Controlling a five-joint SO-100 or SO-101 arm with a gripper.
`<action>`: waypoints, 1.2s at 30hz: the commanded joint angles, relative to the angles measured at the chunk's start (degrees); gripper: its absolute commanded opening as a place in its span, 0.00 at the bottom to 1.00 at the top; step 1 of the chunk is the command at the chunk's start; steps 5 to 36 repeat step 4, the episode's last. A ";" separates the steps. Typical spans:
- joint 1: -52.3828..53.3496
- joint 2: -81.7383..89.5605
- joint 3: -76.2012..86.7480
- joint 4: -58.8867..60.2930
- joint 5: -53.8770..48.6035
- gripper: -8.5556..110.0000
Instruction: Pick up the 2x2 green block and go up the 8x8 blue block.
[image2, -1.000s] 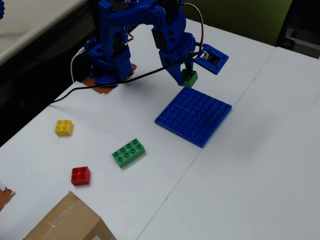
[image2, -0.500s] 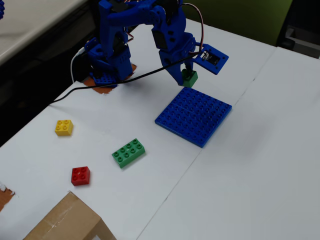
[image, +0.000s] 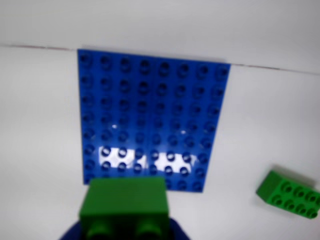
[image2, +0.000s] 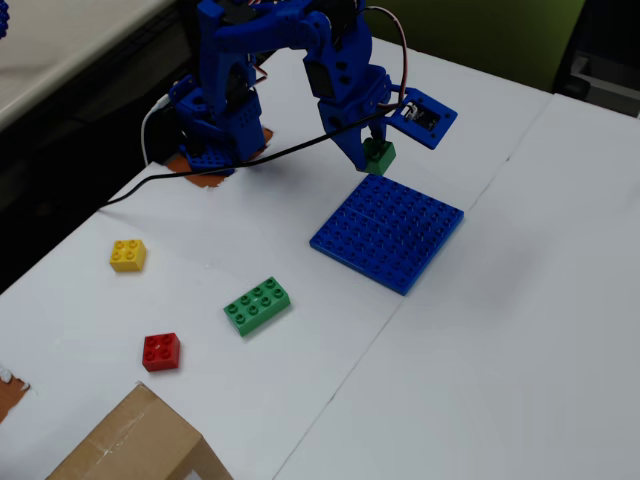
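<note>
Left to right in the fixed view: a yellow brick (image2: 127, 255) at left, a red brick (image2: 161, 351) lower left, the longer green brick (image2: 258, 304) near centre. Then the gripper (image2: 374, 152), clamped on the 2x2 green block (image2: 379, 155), held just above the far edge of the 8x8 blue block (image2: 388, 231) (centre right). The block is likely light, rigid and smooth-sided, best pinched on opposite flat walls. It is glossy green; the plate is studded.
</note>
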 joint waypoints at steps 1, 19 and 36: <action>0.18 2.72 -0.53 2.20 0.00 0.07; 0.18 2.72 -0.53 2.20 0.00 0.07; 0.18 2.72 -0.53 2.20 0.00 0.07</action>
